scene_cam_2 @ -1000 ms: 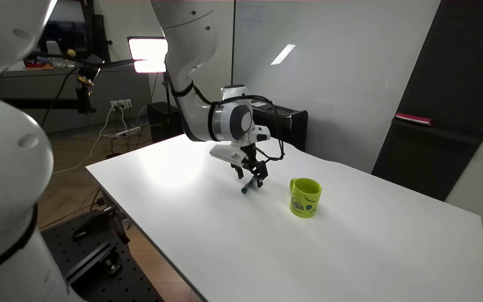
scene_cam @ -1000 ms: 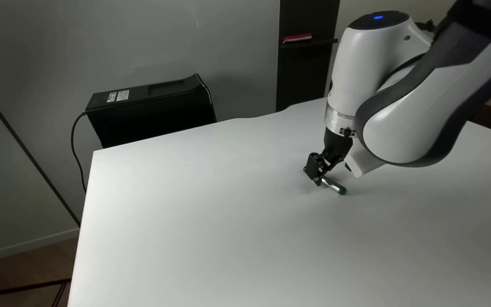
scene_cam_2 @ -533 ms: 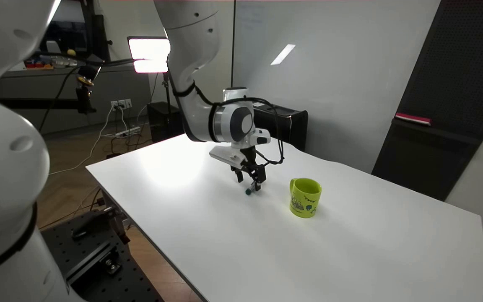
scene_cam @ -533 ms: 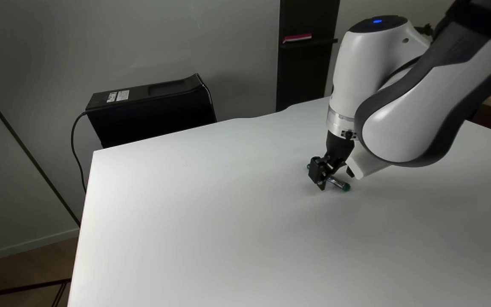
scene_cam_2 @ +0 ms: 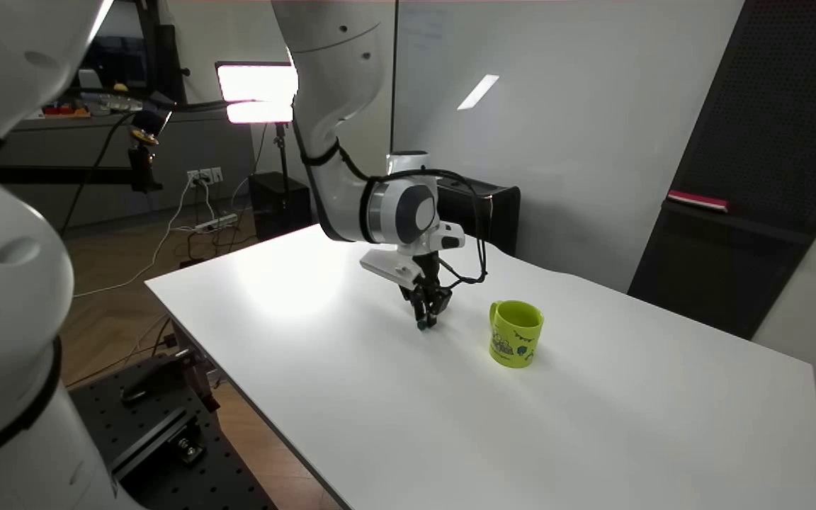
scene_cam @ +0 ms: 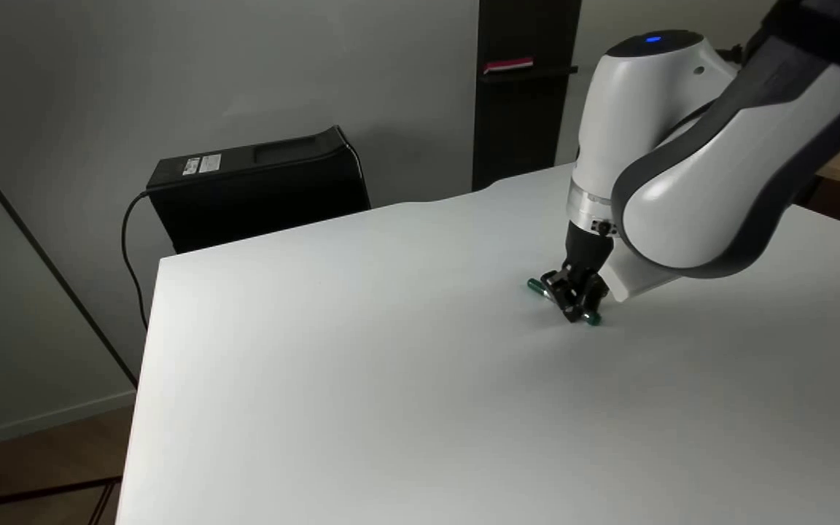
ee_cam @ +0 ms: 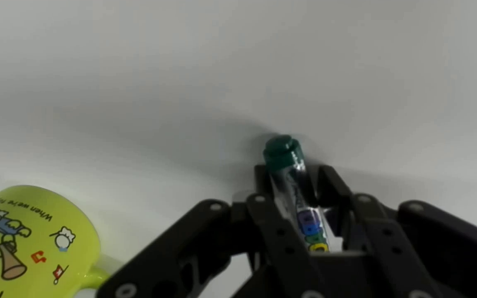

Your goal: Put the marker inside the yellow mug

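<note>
Black two-finger gripper (ee_cam: 294, 180) now narrowed snugly on green-capped silver cylindrical marker (ee_cam: 297, 194) | at white tabletop (scene_cam_2: 592, 425), left of yellow-green cylindrical mug (scene_cam_2: 514, 336) in an exterior view | likely grasped; lift next

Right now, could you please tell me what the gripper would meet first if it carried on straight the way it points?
The gripper points down, so most likely the white tabletop; the marker lies between its fingers. Whether they touch the surface is hard to tell.
</note>
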You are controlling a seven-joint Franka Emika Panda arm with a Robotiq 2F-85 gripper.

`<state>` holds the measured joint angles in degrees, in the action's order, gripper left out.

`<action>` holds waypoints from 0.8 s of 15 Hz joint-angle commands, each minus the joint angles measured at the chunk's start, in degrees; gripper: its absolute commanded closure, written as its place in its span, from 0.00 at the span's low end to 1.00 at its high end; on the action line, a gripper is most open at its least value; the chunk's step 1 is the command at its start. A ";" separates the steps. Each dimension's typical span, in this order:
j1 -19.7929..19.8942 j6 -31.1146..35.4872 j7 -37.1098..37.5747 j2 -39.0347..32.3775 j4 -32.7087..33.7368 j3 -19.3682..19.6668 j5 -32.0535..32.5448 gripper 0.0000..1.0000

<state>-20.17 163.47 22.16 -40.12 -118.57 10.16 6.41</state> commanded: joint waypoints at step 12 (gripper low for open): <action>6.38 -12.36 -0.31 6.38 1.30 -0.91 -3.10 0.94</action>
<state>-14.54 155.11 20.94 -36.91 -117.26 9.01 3.64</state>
